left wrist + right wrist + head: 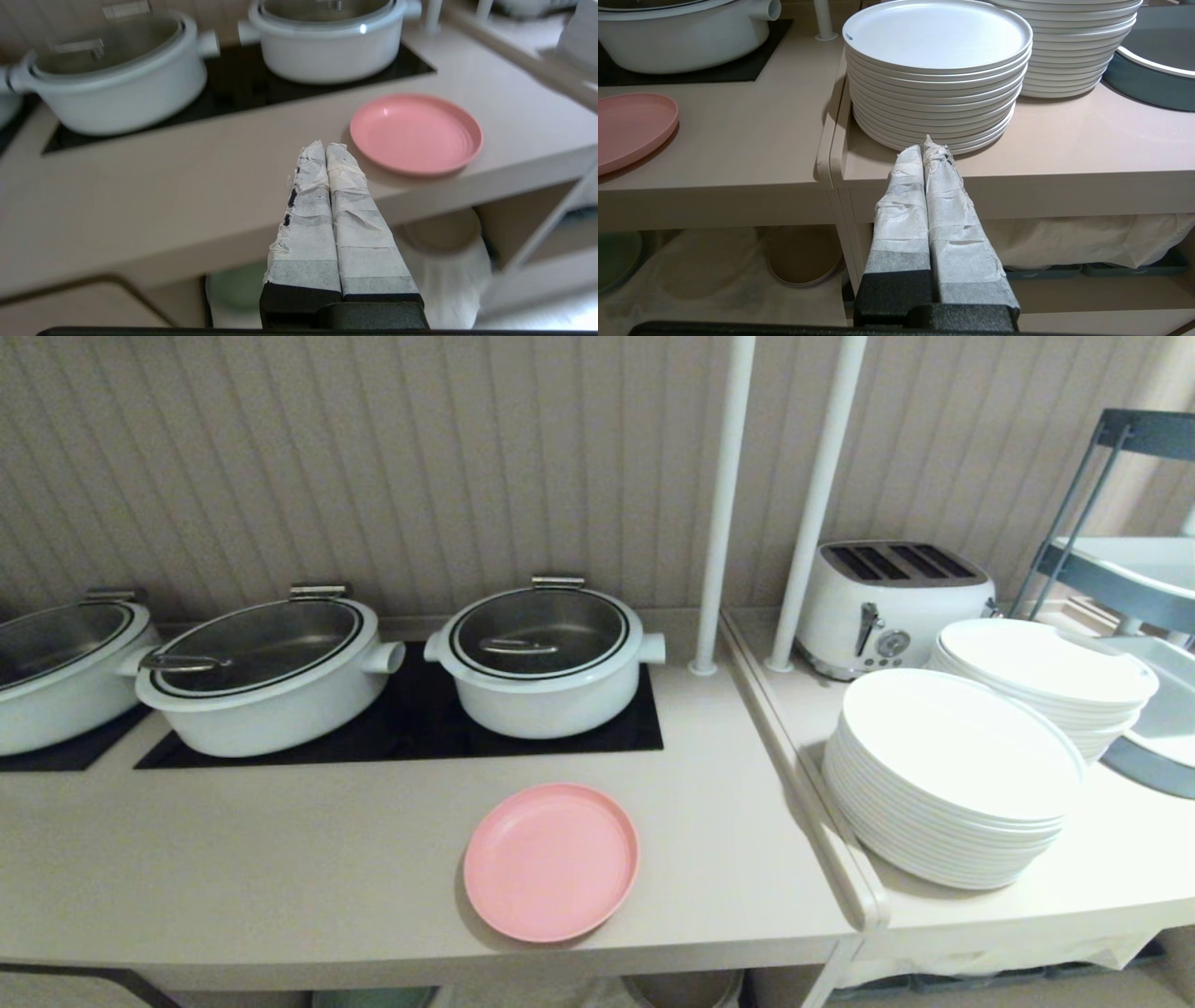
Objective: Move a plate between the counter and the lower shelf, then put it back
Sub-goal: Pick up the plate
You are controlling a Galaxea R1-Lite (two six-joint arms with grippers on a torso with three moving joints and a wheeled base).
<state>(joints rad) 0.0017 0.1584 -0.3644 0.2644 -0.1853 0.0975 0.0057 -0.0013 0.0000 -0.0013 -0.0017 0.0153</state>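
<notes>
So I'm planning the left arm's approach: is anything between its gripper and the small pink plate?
Nothing visible. The shut left gripper is short of the small round pink plastic plate, with only bare beige counter between them; the white pots stand farther back.

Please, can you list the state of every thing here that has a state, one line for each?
pink plate: flat on the counter, near its front edge, not held
left claw: shut, empty, short of the plate
right claw: shut, empty, before the white plate stacks
pots: lids on
toaster: slots empty
beige-grey plate: on the lower shelf
</notes>
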